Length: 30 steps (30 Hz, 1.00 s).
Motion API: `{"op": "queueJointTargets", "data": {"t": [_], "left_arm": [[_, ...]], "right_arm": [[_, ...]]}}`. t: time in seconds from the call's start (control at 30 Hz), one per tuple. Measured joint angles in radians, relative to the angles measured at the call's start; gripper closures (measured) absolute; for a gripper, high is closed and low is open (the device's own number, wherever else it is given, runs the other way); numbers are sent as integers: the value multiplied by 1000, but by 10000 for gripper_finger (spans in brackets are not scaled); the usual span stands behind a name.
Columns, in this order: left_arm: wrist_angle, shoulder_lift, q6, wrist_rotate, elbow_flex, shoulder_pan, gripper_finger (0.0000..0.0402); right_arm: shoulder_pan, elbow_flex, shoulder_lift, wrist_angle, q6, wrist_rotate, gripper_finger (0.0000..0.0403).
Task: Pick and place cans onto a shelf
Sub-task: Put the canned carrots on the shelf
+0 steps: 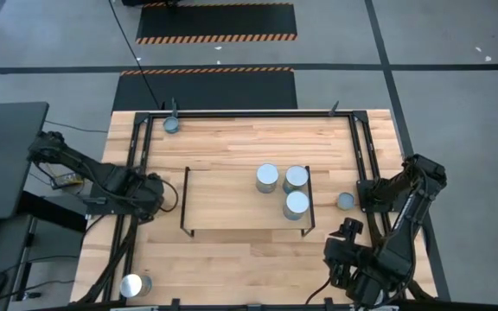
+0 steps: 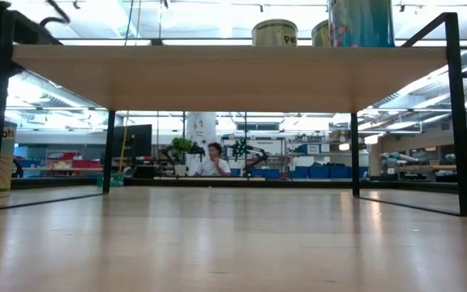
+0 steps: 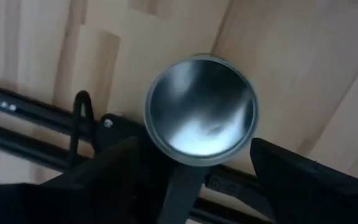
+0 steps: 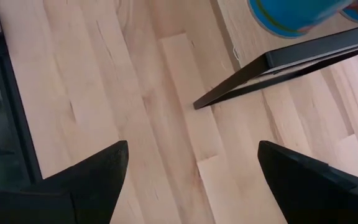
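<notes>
the left gripper sits just off the shelf's left wire end frame, over the black rail frame at that side of the table. in its wrist view its fingers stand wide apart with a can between them, shiny round top facing the camera; the picture does not settle whether the pads touch the can's sides, so i cannot tell if it is held. the high view does not show this can apart from the dark gripper.

the right gripper is off the shelf's front right corner, near the table's front edge, its fingers spread wide with only bare wood between them. its wrist view shows the shelf's black corner and the blue base of a can standing on the board.

three cans stand upright on the right part of the shelf board: one and a second side by side, a third just in front of the second. another can stands on the table just past the shelf's right end frame. one can is beyond the shelf's far left corner, by the far rail. one more is well off the shelf's front left corner, at the table's front edge.

in the low view the cans' bottoms show above the shelf board, and a person sits far behind in the room.
</notes>
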Motion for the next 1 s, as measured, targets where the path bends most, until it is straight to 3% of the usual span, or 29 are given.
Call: {"op": "queueJointTargets", "data": {"t": [0.23,0.53,0.8,1.0], "left_arm": [[12,-16,31,-12,2,68,86],[37,19,23,137,19,294,86],[36,18,-107,156,19,381,86],[35,18,-106,161,19,402,103]], "right_arm": [[-35,0,0,2,-20,-5,36],[-80,0,0,3,-75,-14,36],[-71,0,0,10,-86,-13,36],[-58,0,0,14,-90,-7,36]]}}
